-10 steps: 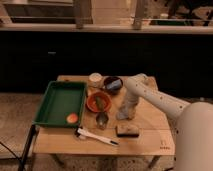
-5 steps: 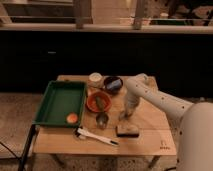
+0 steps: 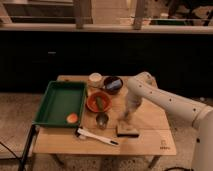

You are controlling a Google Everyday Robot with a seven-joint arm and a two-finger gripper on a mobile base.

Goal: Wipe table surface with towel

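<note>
A small dark folded towel [image 3: 128,131] lies on the wooden table [image 3: 155,140] near its front edge, right of centre. My gripper [image 3: 125,120] hangs from the white arm [image 3: 160,97], which reaches in from the right. It points down, just above the towel's left part and very close to it. I cannot tell whether it touches the towel.
A green tray [image 3: 59,102] with an orange ball [image 3: 72,118] takes up the table's left side. An orange bowl [image 3: 98,102], a dark bowl [image 3: 112,84], a white cup [image 3: 95,79], a metal cup [image 3: 102,119] and a white utensil [image 3: 97,136] stand around the middle.
My gripper has come up a little over the last second. The towel and the other things have not moved.
</note>
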